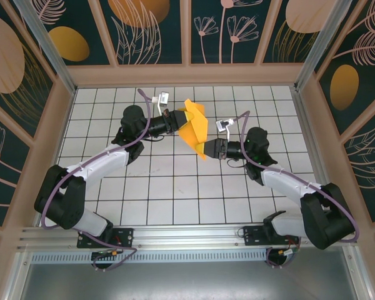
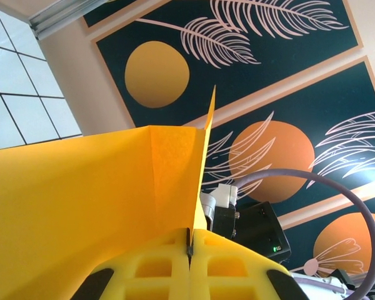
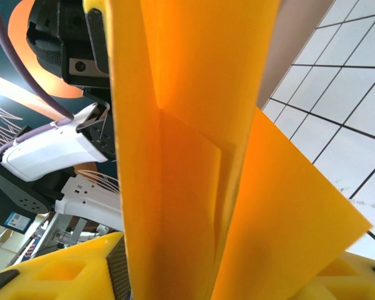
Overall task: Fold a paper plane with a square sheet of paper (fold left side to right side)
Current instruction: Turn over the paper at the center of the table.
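The bright orange sheet of paper (image 1: 195,128) is folded into a pointed, plane-like shape and hangs in the air above the tiled table, between both arms. My left gripper (image 1: 177,119) is shut on its upper left edge. In the left wrist view the yellow fingers (image 2: 156,269) meet on the paper (image 2: 81,200) at the left gripper (image 2: 190,240), and a crease runs upward from there. My right gripper (image 1: 208,150) is at the paper's lower tip. In the right wrist view the creased layers (image 3: 187,156) stand splayed between the right gripper's (image 3: 219,278) parted jaws, with one ribbed pad (image 3: 115,275) beside the paper.
The white grid table (image 1: 175,181) lies below, boxed in by patterned walls (image 1: 150,31) on three sides. Both wrists sit close together mid-table. The left wrist's black body (image 2: 262,225) shows past the paper, and the left arm's white link (image 3: 56,156) is close behind it.
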`<action>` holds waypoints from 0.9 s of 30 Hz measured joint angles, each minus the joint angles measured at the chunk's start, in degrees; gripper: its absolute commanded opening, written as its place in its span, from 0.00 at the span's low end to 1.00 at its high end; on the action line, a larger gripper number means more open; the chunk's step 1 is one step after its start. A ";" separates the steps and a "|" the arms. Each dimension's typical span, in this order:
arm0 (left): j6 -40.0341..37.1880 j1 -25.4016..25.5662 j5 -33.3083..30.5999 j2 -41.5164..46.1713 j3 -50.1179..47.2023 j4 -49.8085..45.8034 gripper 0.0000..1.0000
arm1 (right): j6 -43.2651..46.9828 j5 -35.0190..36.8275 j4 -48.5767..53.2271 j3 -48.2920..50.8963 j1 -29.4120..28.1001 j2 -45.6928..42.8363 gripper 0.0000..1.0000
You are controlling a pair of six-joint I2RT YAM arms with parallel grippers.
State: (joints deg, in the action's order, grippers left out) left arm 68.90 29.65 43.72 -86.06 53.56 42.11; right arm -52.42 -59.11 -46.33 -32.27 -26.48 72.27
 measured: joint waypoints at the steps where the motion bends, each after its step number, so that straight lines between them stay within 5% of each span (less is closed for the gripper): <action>1: 0.09 0.00 0.13 0.00 0.00 0.13 0.00 | -0.04 -0.02 -0.20 -0.04 0.00 0.02 0.47; 11: 0.39 0.00 0.85 0.00 -0.02 0.81 0.04 | 1.27 0.59 1.29 -0.31 0.04 -0.22 0.19; 14: 0.07 0.00 0.81 0.00 -0.02 0.48 0.17 | 2.69 1.18 3.50 -0.37 0.09 -1.09 0.14; 20: -5.40 -0.02 -1.62 0.96 0.00 -7.39 0.58 | 7.72 3.74 11.78 -1.27 0.13 -3.56 0.10; 27: -17.64 -3.65 -12.33 9.99 1.97 -28.17 0.75 | 22.05 17.07 37.86 -10.40 -0.98 -3.85 0.04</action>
State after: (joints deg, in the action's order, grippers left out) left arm 51.27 26.00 31.40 -76.07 55.53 13.93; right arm -30.37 -42.04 -8.47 -42.68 -27.46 68.42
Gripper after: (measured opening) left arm 0.720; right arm 0.064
